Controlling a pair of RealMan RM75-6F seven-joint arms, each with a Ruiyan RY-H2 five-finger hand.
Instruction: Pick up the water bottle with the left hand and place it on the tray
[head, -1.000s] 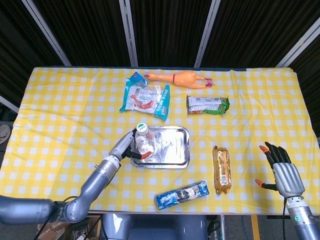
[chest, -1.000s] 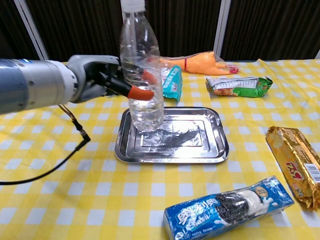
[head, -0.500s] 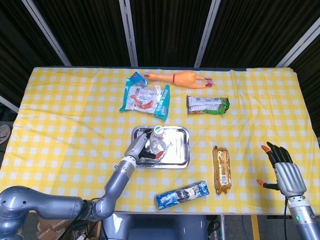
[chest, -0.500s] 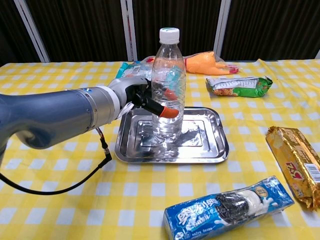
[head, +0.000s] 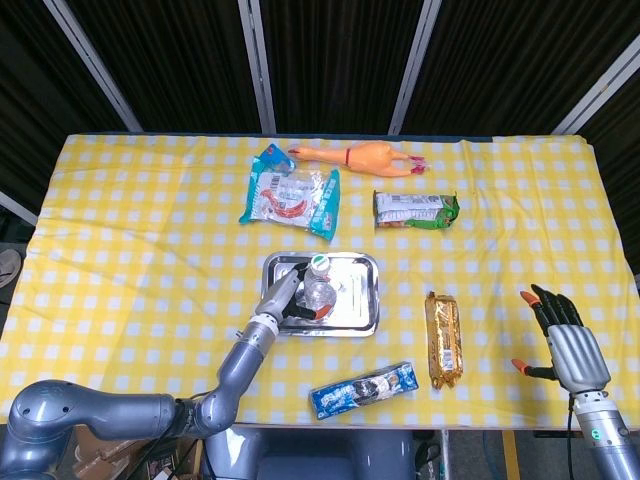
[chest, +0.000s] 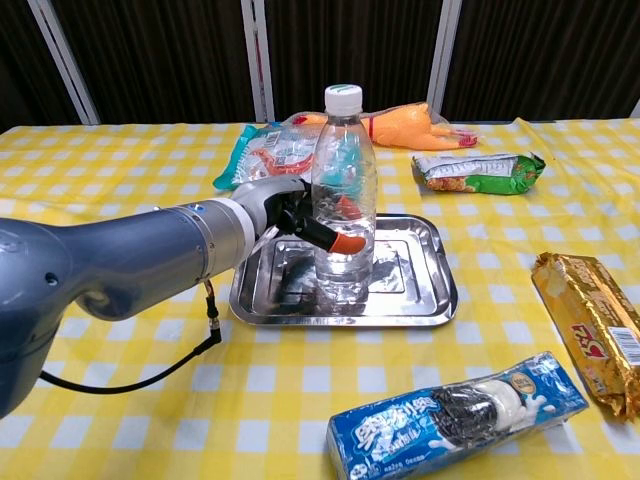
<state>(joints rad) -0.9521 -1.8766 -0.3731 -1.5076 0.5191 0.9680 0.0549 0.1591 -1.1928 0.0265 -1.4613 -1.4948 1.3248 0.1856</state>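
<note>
It looks like a staged robot lab: a yellow checked tabletop (head: 130, 230) backed by black curtains (head: 330, 60) on metal poles (head: 258, 60).

The left arm reaches forward over the table with its left hand (chest: 290, 213) wrapped around the water bottle (chest: 344, 200), orange fingertips (chest: 350, 243) on its side, while the right hand (head: 568, 345) hovers at the right edge, fingers spread and holding nothing.

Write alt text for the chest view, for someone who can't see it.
The left robot hand grips an upright water bottle standing on a metal tray on a yellow checked tablecloth. Snack packets and a rubber chicken lie around it.
</note>
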